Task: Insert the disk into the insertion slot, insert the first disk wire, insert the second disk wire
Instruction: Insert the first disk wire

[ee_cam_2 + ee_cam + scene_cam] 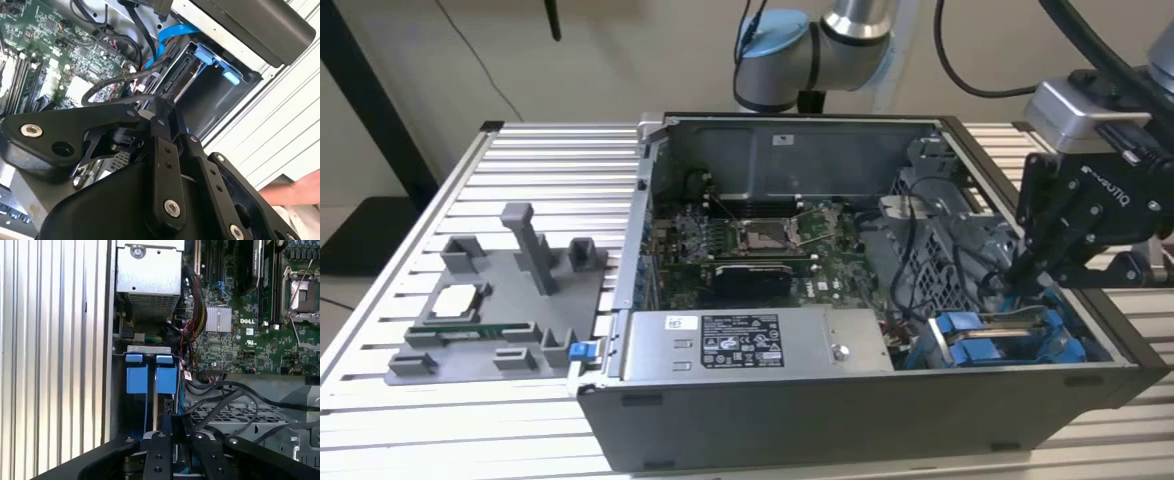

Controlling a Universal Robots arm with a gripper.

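Observation:
The disk point(987, 338) sits in its blue carrier inside the drive bay at the open computer case's near corner, on the exterior view's right. Its blue tabs point(166, 376) stand beside a second blue carrier point(136, 376). My black gripper point(1007, 278) reaches down into the case just behind the bay. The fingers point(161, 440) are pressed close together over the disk's rear end, and in the second wrist view a black wire point(107, 96) runs past the gripper. A blue data cable point(172, 34) curves toward the bay.
The motherboard point(761, 240) fills the case floor, with the labelled power supply box point(747, 342) at the front. Loose black cables point(235, 400) lie over the metal cage. A grey fixture point(494, 300) with parts stands on the slatted table. A hand point(295, 192) shows outside the case.

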